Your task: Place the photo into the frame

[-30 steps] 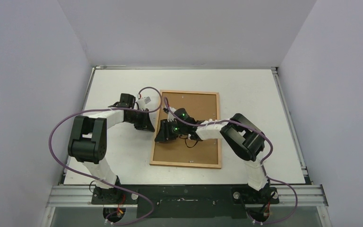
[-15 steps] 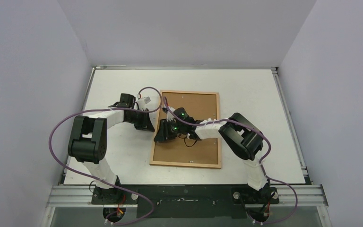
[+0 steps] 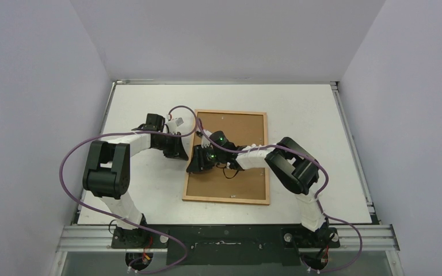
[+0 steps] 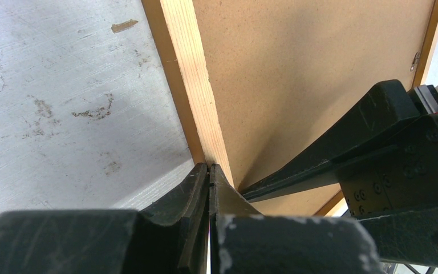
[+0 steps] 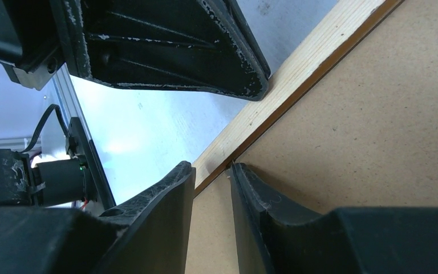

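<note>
Frame (image 3: 225,200): lies flat, back up, on the table (image 3: 149,103) a little right of centre, long sides running from near edge towards far edge; brown backing (image 3: 247,184) fills it. Left gripper (image 4: 209,171): jaws fully closed, holding nothing, tips against the frame's left border. Right gripper (image 5: 211,168): jaws narrowly apart, nothing seen between them, tips at the seam where that border meets the backing, just beside the left gripper.

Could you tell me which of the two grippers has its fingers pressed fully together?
The left gripper: its fingers meet at the frame's wooden edge, while the right gripper shows a gap between its fingers.
</note>
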